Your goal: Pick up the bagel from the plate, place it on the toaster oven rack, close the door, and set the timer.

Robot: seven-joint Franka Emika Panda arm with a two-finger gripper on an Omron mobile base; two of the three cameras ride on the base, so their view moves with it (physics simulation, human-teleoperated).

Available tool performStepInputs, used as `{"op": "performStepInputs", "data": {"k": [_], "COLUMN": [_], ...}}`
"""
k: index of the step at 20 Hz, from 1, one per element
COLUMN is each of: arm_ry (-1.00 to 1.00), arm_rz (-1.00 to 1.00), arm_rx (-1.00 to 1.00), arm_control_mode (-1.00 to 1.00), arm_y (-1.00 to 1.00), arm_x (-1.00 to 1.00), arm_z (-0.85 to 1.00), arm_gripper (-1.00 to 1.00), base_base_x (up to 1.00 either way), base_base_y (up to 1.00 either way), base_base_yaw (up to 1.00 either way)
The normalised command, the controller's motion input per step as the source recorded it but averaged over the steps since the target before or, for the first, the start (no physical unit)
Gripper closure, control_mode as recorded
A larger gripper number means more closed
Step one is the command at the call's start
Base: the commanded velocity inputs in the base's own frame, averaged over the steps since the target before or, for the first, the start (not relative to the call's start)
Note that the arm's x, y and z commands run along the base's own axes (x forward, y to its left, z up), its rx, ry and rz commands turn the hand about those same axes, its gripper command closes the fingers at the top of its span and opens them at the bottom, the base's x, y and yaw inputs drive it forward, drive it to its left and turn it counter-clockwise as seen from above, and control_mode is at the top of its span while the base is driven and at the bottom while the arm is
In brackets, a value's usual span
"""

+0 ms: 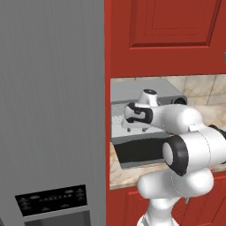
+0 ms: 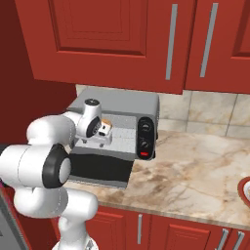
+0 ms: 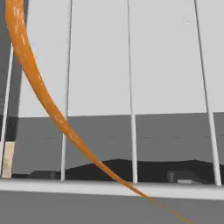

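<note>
Our gripper (image 2: 100, 141) is inside the toaster oven (image 2: 122, 105), just above the toaster oven rack (image 2: 122, 141), and its jaws stand apart with nothing between them. From the hand view we see the bagel (image 3: 41, 96) as an orange curved edge lying on the silver wires, very near the camera. Below the opening, the door (image 2: 100, 171) lies folded down toward us over the near counter (image 2: 195, 171) edge. On the left stands a tall grey fridge (image 1: 53, 97); to the right the counter gives more room.

Silver wire rack (image 3: 131, 87); marble counter (image 2: 195, 166).
</note>
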Motion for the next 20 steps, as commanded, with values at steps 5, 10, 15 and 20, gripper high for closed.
{"op": "performStepInputs", "data": {"k": [5,10,15,20], "arm_ry": [-0.05,0.00,-0.05,-0.10], "arm_rz": [0.00,0.00,0.00,0.00], "arm_rx": [0.00,-0.01,-0.06,-0.17], "arm_control_mode": [-1.00,-1.00,-1.00,-1.00], "arm_y": [0.00,0.00,0.02,0.13], "arm_x": [-0.69,-1.00,-1.00,-0.95], "arm_z": [0.10,0.20,0.25,0.16], "arm_gripper": [-1.00,-1.00,-1.00,-1.00], "base_base_x": [0.00,0.00,0.00,0.00], "base_base_y": [0.00,0.00,0.00,0.00], "base_base_yaw": [0.00,0.00,0.00,0.00]}}
